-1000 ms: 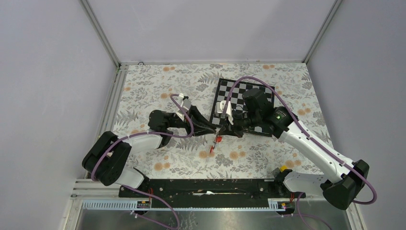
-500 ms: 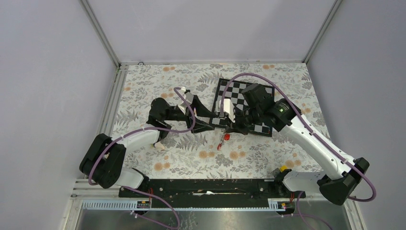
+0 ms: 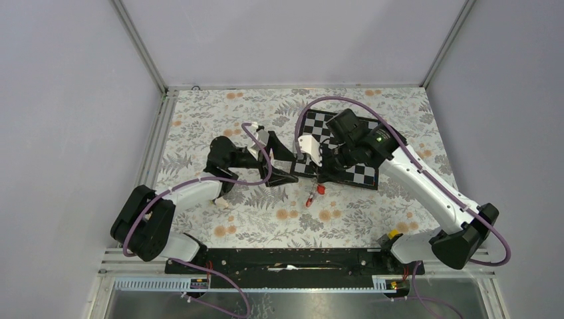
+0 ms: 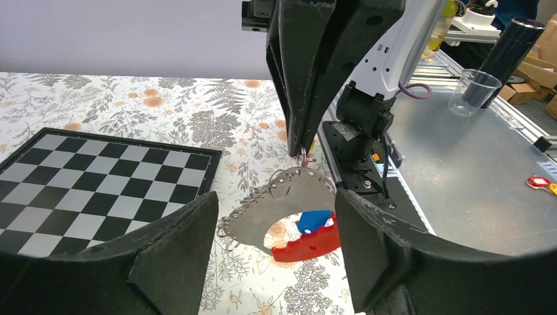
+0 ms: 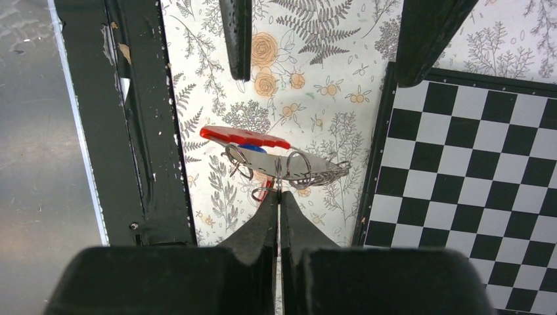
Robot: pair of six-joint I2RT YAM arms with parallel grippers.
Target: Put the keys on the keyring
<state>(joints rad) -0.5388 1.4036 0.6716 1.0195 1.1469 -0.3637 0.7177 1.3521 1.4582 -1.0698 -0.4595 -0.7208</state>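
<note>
This is a robotics lab, and the work happens inside a purpose-built test cell. Plain grey panels point(image 3: 66, 133) set in aluminium frame posts point(image 3: 138, 46) wall in a table covered with a floral cloth point(image 3: 199, 119), and a black mounting rail point(image 3: 286, 258) carries the arm bases. Beyond the left gripper point(image 4: 276, 197) and off to its right, a bare metal bench point(image 4: 473, 177) holds a clear plastic beaker point(image 4: 474, 92), a black flask point(image 4: 511, 46) and a purple cable point(image 4: 415, 92), with cardboard boxes beyond its edge.
</note>
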